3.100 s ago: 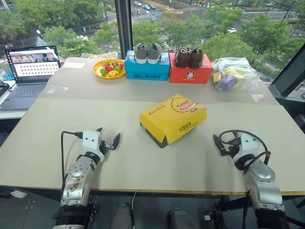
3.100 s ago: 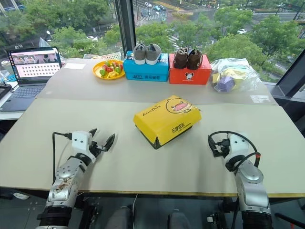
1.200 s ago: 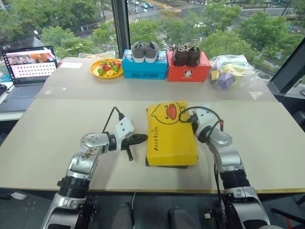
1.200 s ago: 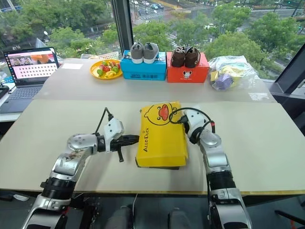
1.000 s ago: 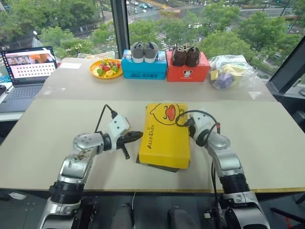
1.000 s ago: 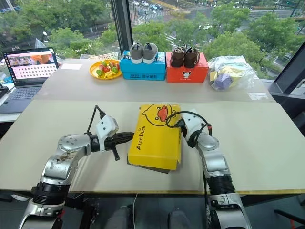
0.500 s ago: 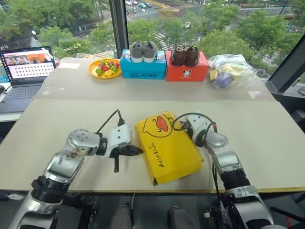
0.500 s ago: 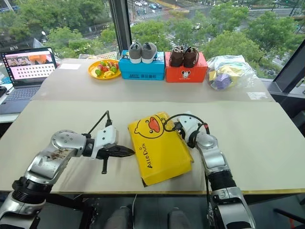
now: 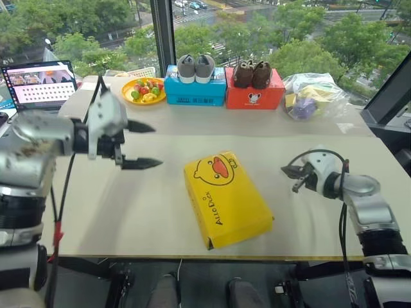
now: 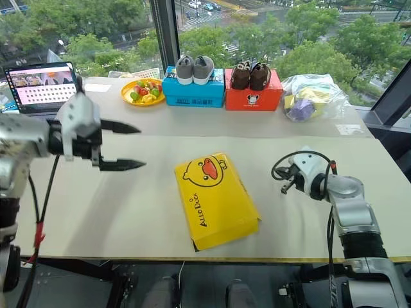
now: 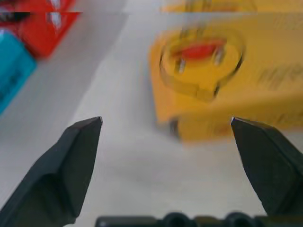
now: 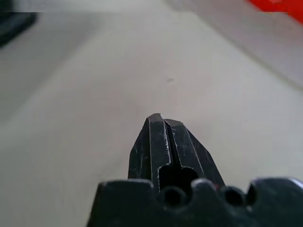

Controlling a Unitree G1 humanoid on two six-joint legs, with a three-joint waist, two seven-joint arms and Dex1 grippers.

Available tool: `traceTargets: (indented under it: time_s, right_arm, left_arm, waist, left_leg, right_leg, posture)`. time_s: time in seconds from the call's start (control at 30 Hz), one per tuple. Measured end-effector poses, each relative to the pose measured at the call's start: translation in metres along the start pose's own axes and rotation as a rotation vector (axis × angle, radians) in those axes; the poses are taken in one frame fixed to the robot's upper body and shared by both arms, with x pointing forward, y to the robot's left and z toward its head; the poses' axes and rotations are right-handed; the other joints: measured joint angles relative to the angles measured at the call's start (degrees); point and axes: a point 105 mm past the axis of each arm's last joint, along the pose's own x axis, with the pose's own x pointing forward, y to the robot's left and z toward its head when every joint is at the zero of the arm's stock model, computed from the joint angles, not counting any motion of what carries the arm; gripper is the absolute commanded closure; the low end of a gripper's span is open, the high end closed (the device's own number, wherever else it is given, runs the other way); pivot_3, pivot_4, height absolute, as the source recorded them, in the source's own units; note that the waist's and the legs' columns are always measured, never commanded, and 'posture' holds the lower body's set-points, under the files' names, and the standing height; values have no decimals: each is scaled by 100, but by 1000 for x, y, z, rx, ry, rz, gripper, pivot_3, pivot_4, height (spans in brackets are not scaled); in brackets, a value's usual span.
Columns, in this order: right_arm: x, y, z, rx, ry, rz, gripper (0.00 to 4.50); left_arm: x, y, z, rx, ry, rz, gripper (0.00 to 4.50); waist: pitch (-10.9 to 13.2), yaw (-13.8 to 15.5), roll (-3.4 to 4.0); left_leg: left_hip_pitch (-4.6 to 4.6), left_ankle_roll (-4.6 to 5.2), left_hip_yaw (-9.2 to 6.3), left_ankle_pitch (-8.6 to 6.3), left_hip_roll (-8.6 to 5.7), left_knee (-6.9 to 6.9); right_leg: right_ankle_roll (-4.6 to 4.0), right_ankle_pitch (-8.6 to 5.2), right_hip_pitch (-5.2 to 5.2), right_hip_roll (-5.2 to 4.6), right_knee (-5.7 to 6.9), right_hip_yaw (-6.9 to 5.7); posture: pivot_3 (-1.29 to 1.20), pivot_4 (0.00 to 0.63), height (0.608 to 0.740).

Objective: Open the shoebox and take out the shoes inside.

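While the lid is lying shut: we are judging the shoes as not yet reachable.
Shoebox place: we are seeing the shoebox [image 9: 225,197] at six o'clock on the table [image 9: 128,205], skewed, duck face toward twelve.
Left gripper [image 9: 146,145]: hanging at nine o'clock, above the table, fingers spread wide, empty.
Right gripper [image 9: 294,181]: sitting at three o'clock, fingers pressed together, apart from the box.
Handling: we are expecting light, stiff, rather slick cardboard; we are favouring the lid's free edge.
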Motion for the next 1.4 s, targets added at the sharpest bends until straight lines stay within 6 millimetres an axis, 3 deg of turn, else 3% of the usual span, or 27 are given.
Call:
traceTargets:
  time_s: [0.1, 0.2, 0.47, 0.73, 0.87, 1.07, 1.2, 1.33, 1.4]
  right_arm:
    - [-11, 10, -1, 17, 16, 116, 4500]
    - [-12, 18, -3, 56, 20, 192, 4500]
    - [14, 54, -5, 79, 13, 354, 4500]
    - [16, 47, 5, 9, 24, 341, 4500]
    - [10, 42, 19, -33, 23, 366, 4500]
    - [20, 81, 48, 82, -66, 550, 4500]
    - [22, 87, 71, 185, -145, 617, 4500]
    - [21, 79, 110, 218, -264, 646, 4500]
    - [23, 83, 142, 205, -350, 694, 4500]
  left_arm:
    - [-6, -3, 24, -16, -61, -33, 50]
    - [-9, -4, 29, -39, -69, -44, 50]
    - [-15, -3, 45, -21, -85, -46, 50]
    - [-26, 0, 51, -8, -45, -5, 50]
    - [-27, -2, 54, -13, -57, -15, 50]
    - [-27, -1, 58, -8, -68, -19, 50]
    - [-34, 1, 58, -1, -43, 11, 50]
    - [-42, 3, 60, -2, -52, 48, 50]
    - [-49, 5, 58, -10, -46, 81, 50]
  waist:
    - [0, -59, 0]
    - [0, -81, 0]
    - [2, -46, -3]
    - [3, -17, -2]
    - [3, -17, -2]
    - [4, -40, -3]
    - [6, -42, -5]
    - [6, -36, -5]
    - [8, -64, -6]
  left_leg:
    - [10, 0, 0, 0, 1, 2]
    - [14, 0, 0, 0, 1, 7]
    - [7, 2, 0, -3, 0, 19]
    - [4, 2, 0, -3, 0, 21]
    - [5, 2, 0, -3, 1, 21]
    - [4, 2, 0, -3, 2, 21]
    - [4, 2, 0, -3, 2, 24]
    - [4, 2, 0, -3, 3, 22]
    - [4, 2, 2, -4, 8, 22]
  right_leg:
    - [3, -2, 5, 2, 8, 2]
    - [4, -4, 5, 3, 17, 4]
    - [8, -7, 3, 2, 19, 3]
    - [7, -7, 0, 1, 20, 2]
    - [5, -8, 0, 2, 22, 1]
    - [4, -8, -2, 2, 30, 3]
    - [4, -8, -2, 2, 30, 3]
    - [3, -8, -4, 2, 31, 2]
    - [0, -9, -9, 6, 34, 2]
  posture:
    - [0, 150, 739]
    - [0, 150, 739]
    - [0, 150, 739]
    - [0, 150, 739]
    - [0, 150, 739]
    - [0, 150, 739]
    - [0, 150, 739]
    - [0, 150, 739]
    - [0, 150, 739]
